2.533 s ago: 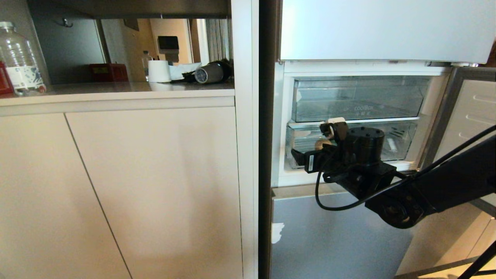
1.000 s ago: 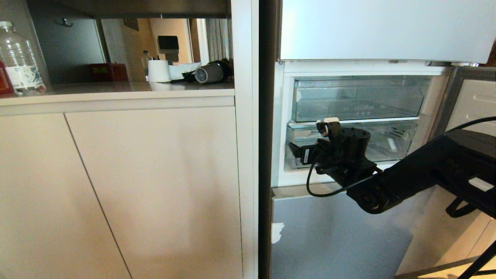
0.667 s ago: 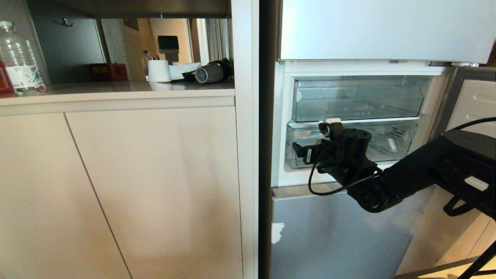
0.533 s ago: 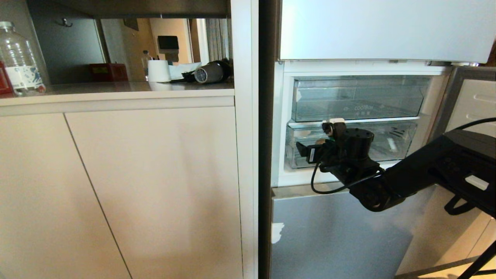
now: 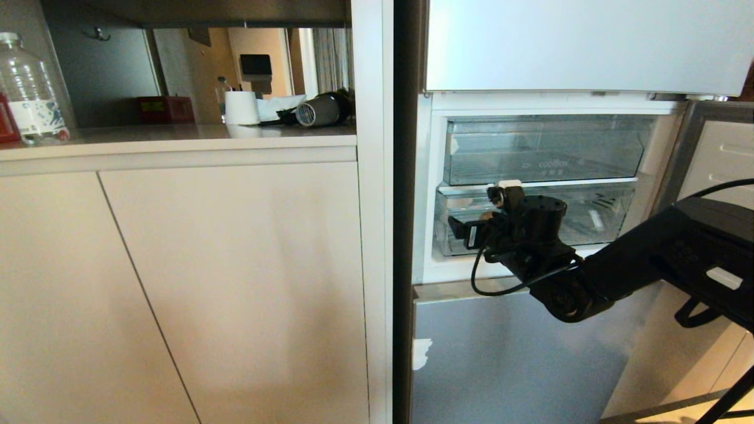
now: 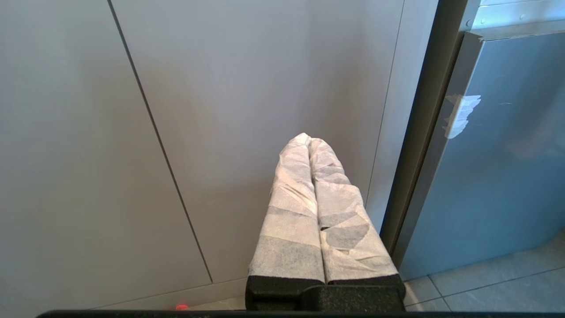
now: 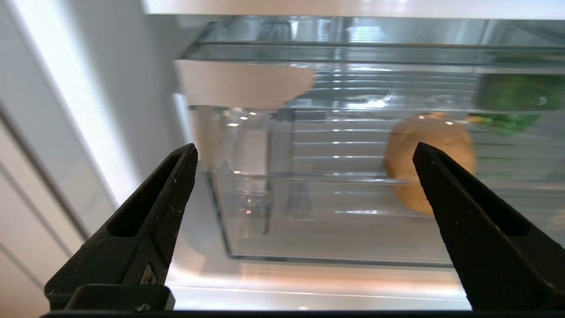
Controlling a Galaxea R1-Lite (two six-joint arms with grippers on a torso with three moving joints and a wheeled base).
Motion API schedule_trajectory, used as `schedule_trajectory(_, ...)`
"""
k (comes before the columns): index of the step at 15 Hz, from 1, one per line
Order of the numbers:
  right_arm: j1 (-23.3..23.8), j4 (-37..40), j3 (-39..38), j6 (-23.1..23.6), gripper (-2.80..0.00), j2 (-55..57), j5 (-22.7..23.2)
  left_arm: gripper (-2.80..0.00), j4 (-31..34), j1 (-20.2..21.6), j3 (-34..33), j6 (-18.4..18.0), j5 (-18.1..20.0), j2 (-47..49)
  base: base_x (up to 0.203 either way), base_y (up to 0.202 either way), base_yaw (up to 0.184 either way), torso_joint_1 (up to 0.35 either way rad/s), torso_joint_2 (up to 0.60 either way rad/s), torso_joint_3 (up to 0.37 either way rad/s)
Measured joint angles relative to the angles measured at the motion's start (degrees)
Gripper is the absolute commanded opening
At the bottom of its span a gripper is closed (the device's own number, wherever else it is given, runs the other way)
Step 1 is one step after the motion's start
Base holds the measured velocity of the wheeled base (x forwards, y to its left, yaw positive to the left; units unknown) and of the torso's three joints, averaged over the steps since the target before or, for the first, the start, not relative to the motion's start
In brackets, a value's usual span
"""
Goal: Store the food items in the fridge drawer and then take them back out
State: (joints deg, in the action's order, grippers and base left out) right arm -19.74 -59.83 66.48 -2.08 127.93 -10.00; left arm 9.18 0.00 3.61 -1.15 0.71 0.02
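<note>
The right gripper (image 7: 304, 154) hangs in front of the fridge drawer (image 7: 335, 212), its two black fingers (image 7: 150, 212) spread as wide as they go, with nothing between them. In the right wrist view the fingers frame the drawer's clear front wall; whether they touch it cannot be told. A white sticker (image 7: 245, 84) sits on the upper part of that wall. Behind the clear plastic the potato (image 7: 423, 145) lies on the ribbed bottom, partly hidden by one finger. The pepper (image 7: 514, 97) lies in the same drawer, beyond the potato and deeper in, blurred through the plastic.

In the head view the right gripper (image 5: 471, 227) points at the left part of the drawer (image 5: 595, 221), and the black right arm (image 5: 636, 265) reaches in from the right edge, a cable looping under the wrist. Just above sits a second clear drawer (image 5: 542, 150) with faint lettering on its front. The fridge door (image 5: 718, 159) stands open at the right, and the grey lower door (image 5: 506, 359) below the drawers is closed.

The left gripper (image 6: 311, 145) is low beside the cabinet fronts (image 6: 198, 110), its white-wrapped fingers (image 6: 295, 207) pressed together on nothing.

On the counter (image 5: 177, 138) to the left stand a water bottle (image 5: 29, 88), a red box (image 5: 165, 110), a white cup (image 5: 241, 108) and a hair dryer (image 5: 321, 110).
</note>
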Motion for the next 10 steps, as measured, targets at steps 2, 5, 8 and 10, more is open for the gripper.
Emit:
schedule_trajectory(2, -1.1, 0.0, -0.05, 0.07, 0.0, -0.06, 0.0, -2.8, 0.02, 0.0, 0.0, 0.0, 0.0, 0.0, 0.0, 0.0, 0.0, 0.0, 0.0, 0.0)
schedule_trajectory(5, -1.62, 0.11, 1.41, 0.09, 0.0, 0.23, -0.09, -2.8, 0.02, 0.0, 0.0, 0.0, 0.0, 0.0, 0.0, 0.0, 0.0, 0.0, 0.0, 0.0)
schedule_trajectory(8, -1.75, 0.29, 3.43, 0.07, 0.0, 1.32, -1.07, -2.8, 0.02, 0.0, 0.0, 0.0, 0.0, 0.0, 0.0, 0.0, 0.0, 0.0, 0.0, 0.0)
schedule_trajectory(10, -1.67, 0.59, 3.82, 0.16, 0.0, 1.78, -1.21, -2.8, 0.02, 0.0, 0.0, 0.02, -0.02, 0.0, 0.0, 0.0, 0.0, 0.0, 0.0, 0.0)
